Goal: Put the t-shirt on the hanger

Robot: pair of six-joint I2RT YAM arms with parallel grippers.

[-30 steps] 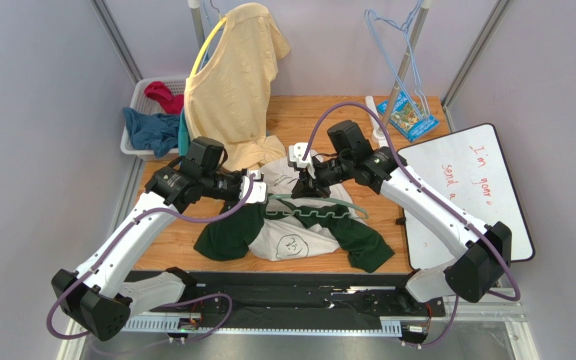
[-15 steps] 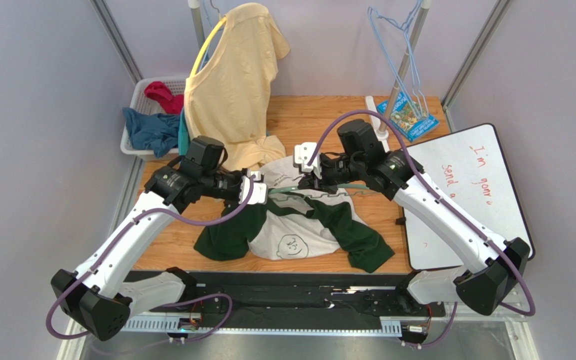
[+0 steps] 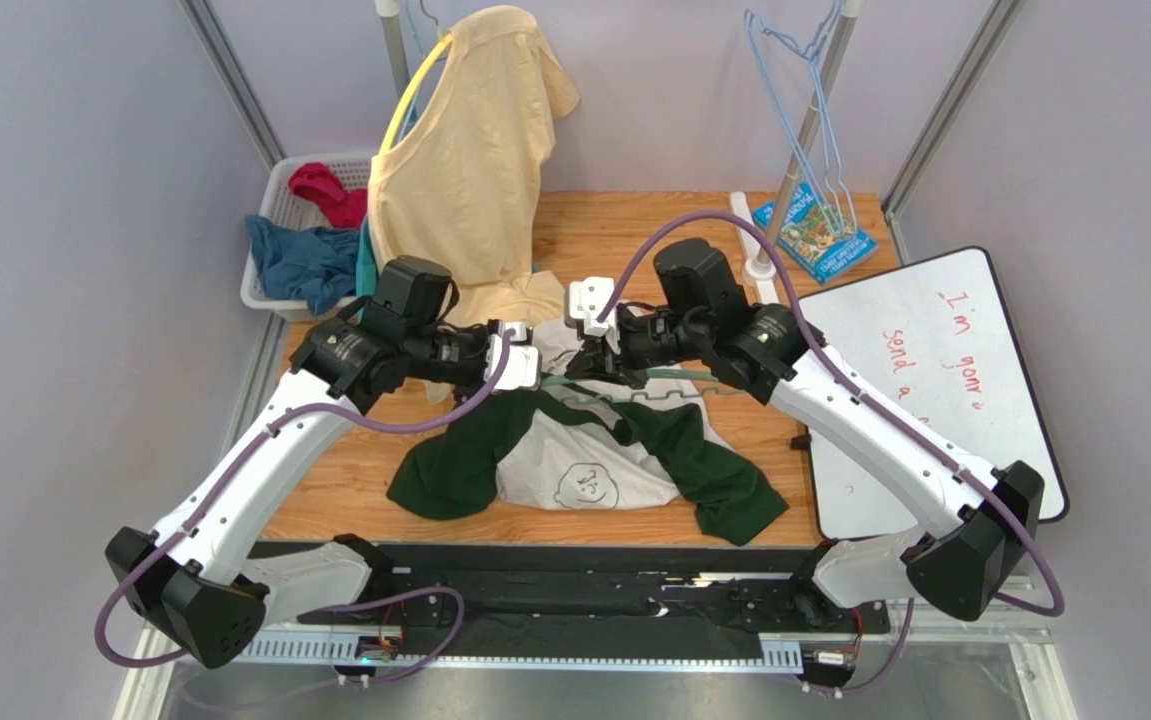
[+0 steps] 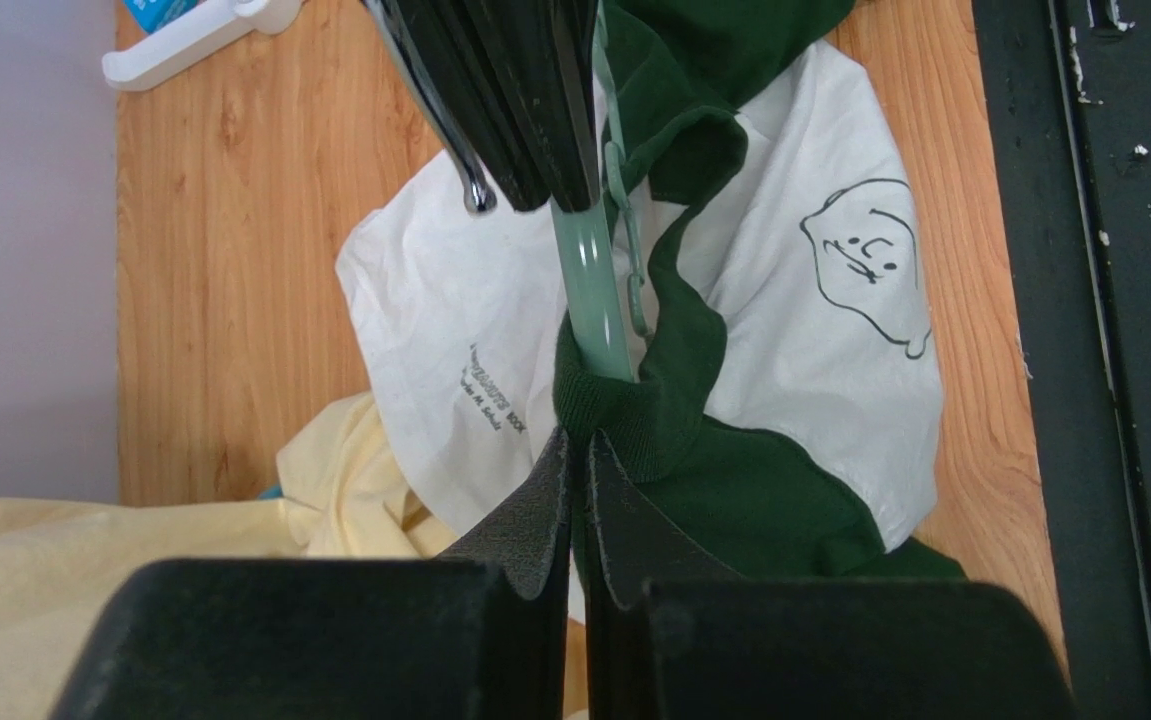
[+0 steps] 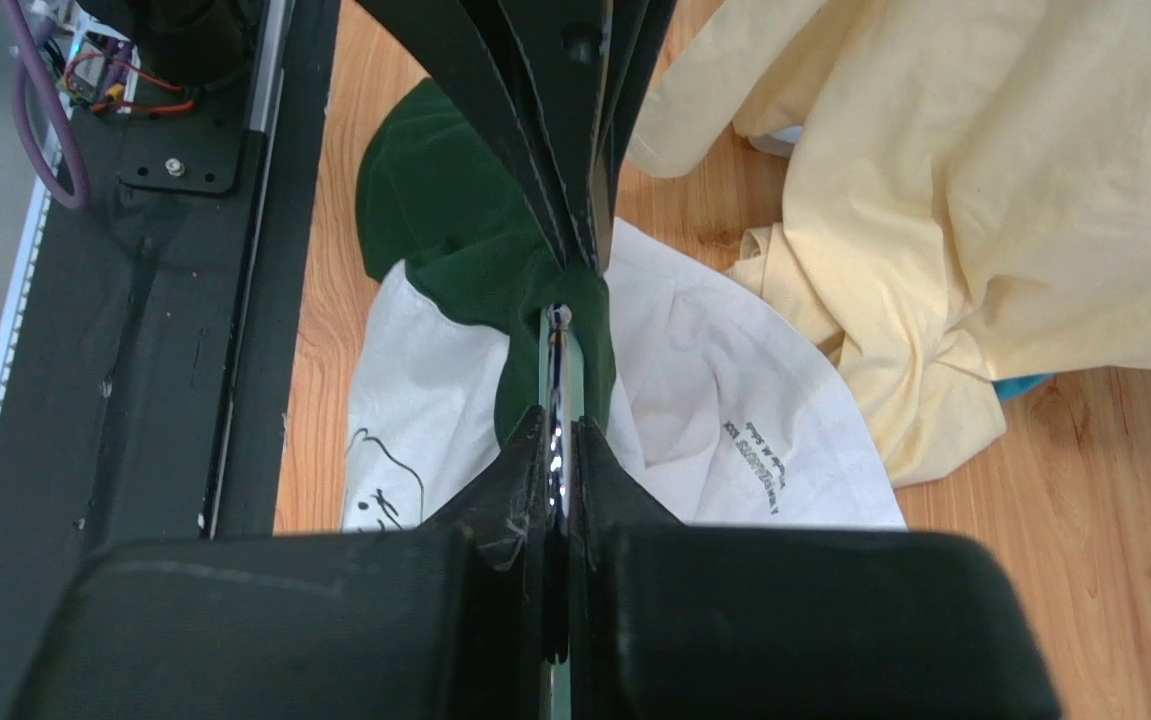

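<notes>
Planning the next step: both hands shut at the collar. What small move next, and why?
Probably the right hand should slide the hanger deeper into the collar. The left hand pinches the t-shirt by that collar, the hanger's end enters it there, and the sleeves lie on the table.

Wooden table with t-shirt, whiteboard, packet.

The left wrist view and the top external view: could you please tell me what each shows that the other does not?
Only the left wrist view shows the left gripper, jaws shut, pinching the t-shirt collar where the hanger enters, and small printed text inside the shirt. Only the top external view shows the whiteboard, laundry basket and blue hangers. Both show the t-shirt's face print and the yellow shirt.
</notes>
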